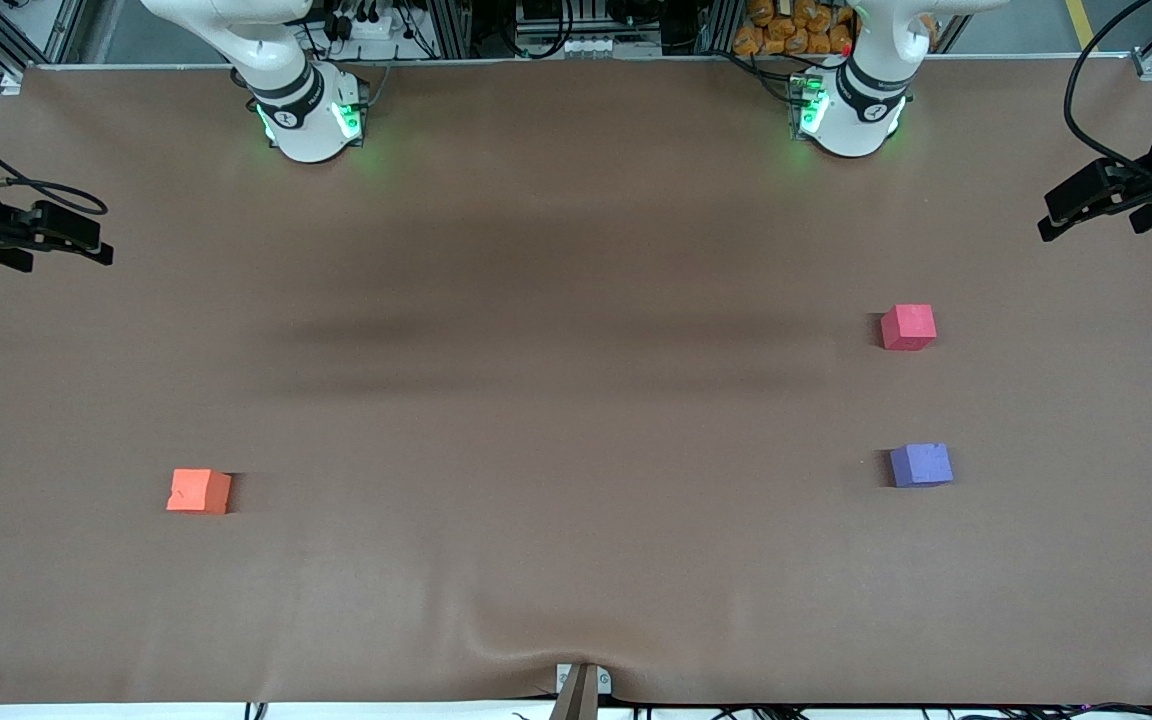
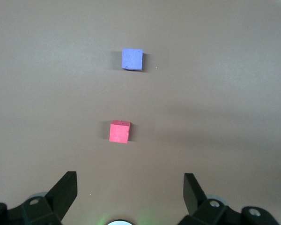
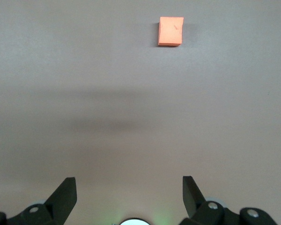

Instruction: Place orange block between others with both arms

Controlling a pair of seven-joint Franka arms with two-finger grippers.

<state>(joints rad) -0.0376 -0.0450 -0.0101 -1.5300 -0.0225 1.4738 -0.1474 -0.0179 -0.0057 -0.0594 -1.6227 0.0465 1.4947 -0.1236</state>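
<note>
The orange block (image 1: pixel 199 491) sits alone on the brown tabletop (image 1: pixel 556 420) toward the right arm's end, untouched and well apart from the other two cubes. Those — the red cube (image 1: pixel 908 327) and the purple cube (image 1: pixel 921 465) — lie toward the left arm's end, the purple one nearer the front camera, with an open gap between them.

The right gripper (image 3: pixel 129 192) hangs high at its edge of the tabletop, fingers spread wide and empty, the orange block ahead of it in its wrist view. The left gripper (image 2: pixel 130 190) hangs likewise at its own end, fingers apart, holding nothing, looking down on the red and purple cubes.

The risk, by this reading: the block must cross nearly the whole tabletop, so a handover between arms seems likely — a soft foam cube could slip or twist there. A crooked placement could also nudge either neighbour out of line.

No brand or writing can be read; the marks on the arm bases are too small to make out.
</note>
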